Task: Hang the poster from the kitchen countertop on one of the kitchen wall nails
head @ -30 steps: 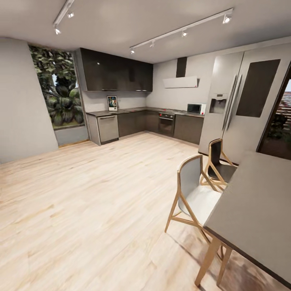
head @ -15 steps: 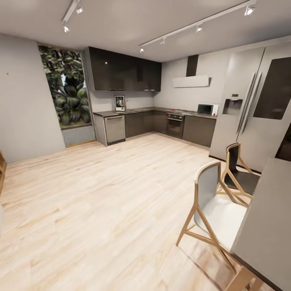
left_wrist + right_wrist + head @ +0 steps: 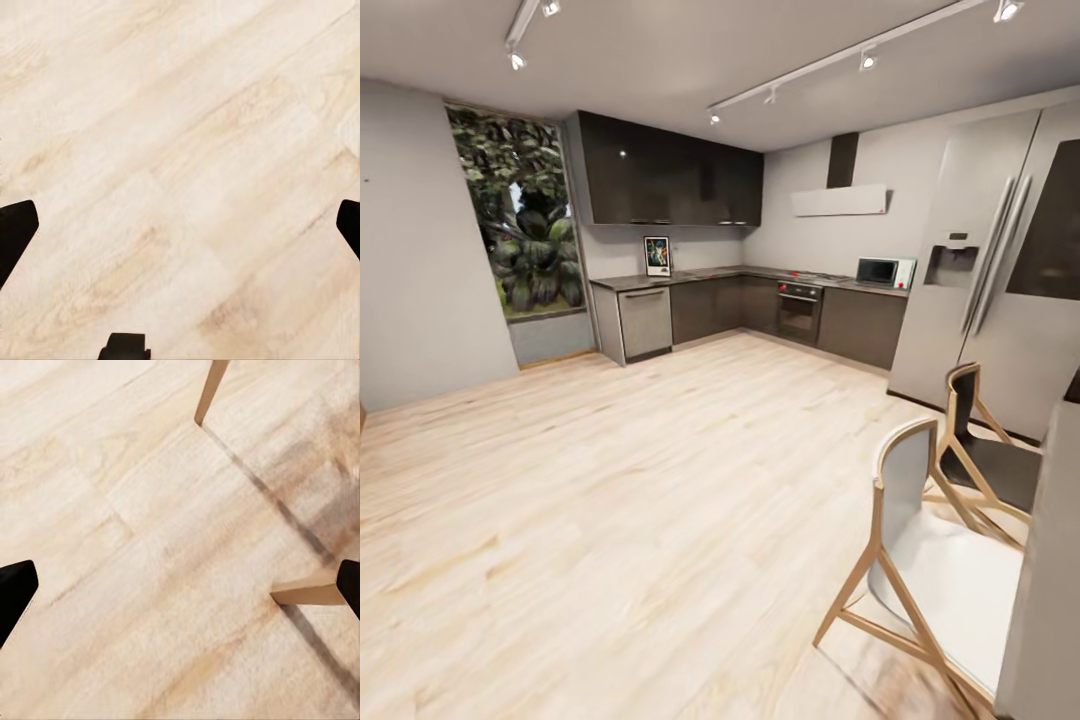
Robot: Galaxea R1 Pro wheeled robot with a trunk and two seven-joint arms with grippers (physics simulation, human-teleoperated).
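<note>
Far across the room, the poster point(image 3: 657, 256) stands upright on the kitchen countertop point(image 3: 705, 274), leaning against the back wall under dark upper cabinets. A tiny dark speck point(image 3: 365, 181), possibly a wall nail, shows on the plain grey wall at the left edge. Both wrist views look down at pale wood floor. My left gripper point(image 3: 180, 225) is open with its black fingertips point(image 3: 15, 232) far apart and nothing between them. My right gripper point(image 3: 180, 585) is likewise open and empty above the floor.
Two wooden chairs point(image 3: 935, 560) point(image 3: 990, 455) and a grey table edge point(image 3: 1050, 570) crowd the near right; chair legs point(image 3: 210, 390) show under my right gripper. A steel fridge point(image 3: 1000, 280) stands at right. Oven point(image 3: 800, 312), microwave point(image 3: 882, 271) and window point(image 3: 520, 225) lie ahead. Open wood floor point(image 3: 610, 480) stretches to the cabinets.
The whole head view has shifted: the camera has moved, so the kitchen looks slightly nearer and the table and chairs have slid toward the right edge. The poster stays on the countertop.
</note>
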